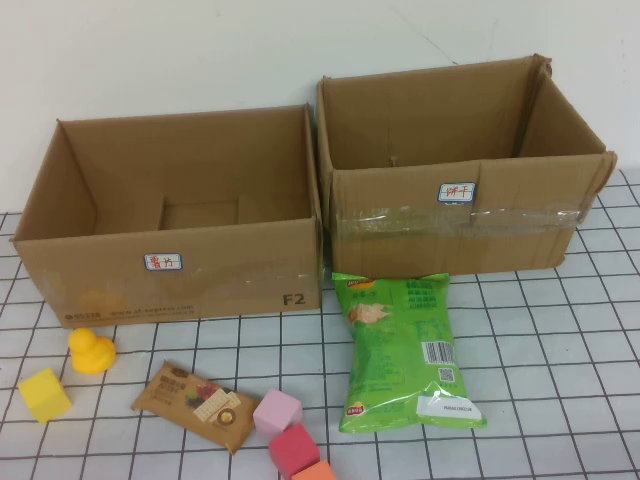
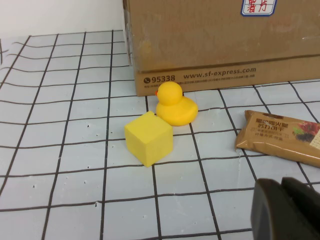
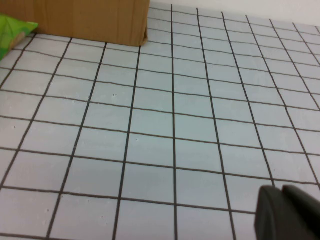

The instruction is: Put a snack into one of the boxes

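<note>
A green chip bag (image 1: 405,350) lies flat on the grid table in front of the right cardboard box (image 1: 460,225); its corner shows in the right wrist view (image 3: 12,30). A brown biscuit packet (image 1: 200,403) lies in front of the left cardboard box (image 1: 170,270) and also shows in the left wrist view (image 2: 282,137). Both boxes are open on top. My left gripper (image 2: 281,186) is shut and empty, high over the table near the biscuit packet. My right gripper (image 3: 282,192) is shut and empty over bare table right of the boxes. Neither gripper shows in the high view.
A yellow duck (image 1: 91,351) and a yellow cube (image 1: 44,394) sit at the front left, also seen in the left wrist view as duck (image 2: 173,105) and cube (image 2: 149,138). Pink (image 1: 277,411), red (image 1: 294,447) and orange (image 1: 315,471) cubes lie at the front edge.
</note>
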{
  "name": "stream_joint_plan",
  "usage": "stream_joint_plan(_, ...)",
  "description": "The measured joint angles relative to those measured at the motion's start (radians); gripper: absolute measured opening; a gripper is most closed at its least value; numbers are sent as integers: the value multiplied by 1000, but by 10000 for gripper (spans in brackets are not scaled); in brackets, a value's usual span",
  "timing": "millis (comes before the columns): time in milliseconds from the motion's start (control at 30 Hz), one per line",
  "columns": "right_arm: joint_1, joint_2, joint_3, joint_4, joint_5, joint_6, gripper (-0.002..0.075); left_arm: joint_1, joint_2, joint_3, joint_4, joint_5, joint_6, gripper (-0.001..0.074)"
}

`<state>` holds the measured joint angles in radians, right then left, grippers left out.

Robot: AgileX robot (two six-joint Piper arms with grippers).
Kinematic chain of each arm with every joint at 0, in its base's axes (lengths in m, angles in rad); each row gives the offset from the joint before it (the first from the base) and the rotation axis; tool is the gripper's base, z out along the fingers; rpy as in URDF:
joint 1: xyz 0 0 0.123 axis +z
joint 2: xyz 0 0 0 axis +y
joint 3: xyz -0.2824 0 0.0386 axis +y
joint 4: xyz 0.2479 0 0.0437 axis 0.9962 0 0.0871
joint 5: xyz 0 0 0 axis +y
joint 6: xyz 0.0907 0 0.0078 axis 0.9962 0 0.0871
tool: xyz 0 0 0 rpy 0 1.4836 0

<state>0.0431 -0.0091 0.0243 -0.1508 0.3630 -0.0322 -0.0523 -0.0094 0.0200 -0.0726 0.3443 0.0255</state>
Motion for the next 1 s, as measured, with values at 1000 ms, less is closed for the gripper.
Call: stream_joint_plan(1000,0,0,0,-16,0,-16,-1,0,0,0,2,0,0,-1)
